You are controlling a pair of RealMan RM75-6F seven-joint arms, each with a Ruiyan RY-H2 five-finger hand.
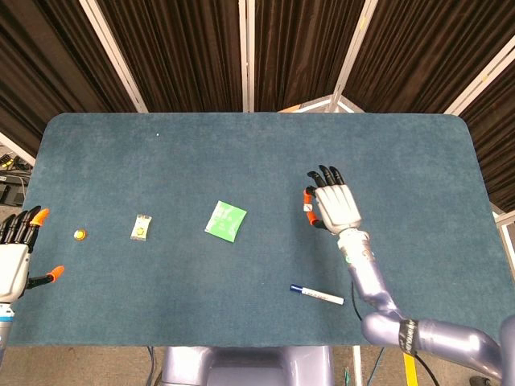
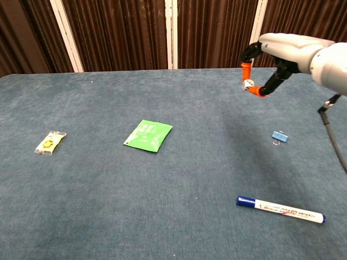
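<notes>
Pinched between the orange-tipped thumb and a finger of the right robot hand (image 2: 271, 67) is a small white die with dark pips (image 2: 247, 84), held in the air well above the teal cloth-covered bench (image 2: 162, 184); its other fingers are extended. Below lie a small blue binder clip (image 2: 280, 137), a blue-capped whiteboard marker (image 2: 280, 210) and a flat green sachet (image 2: 148, 135). At the bench's far left edge the left robot hand (image 1: 14, 261) seems empty, fingers spread, though partly cropped.
</notes>
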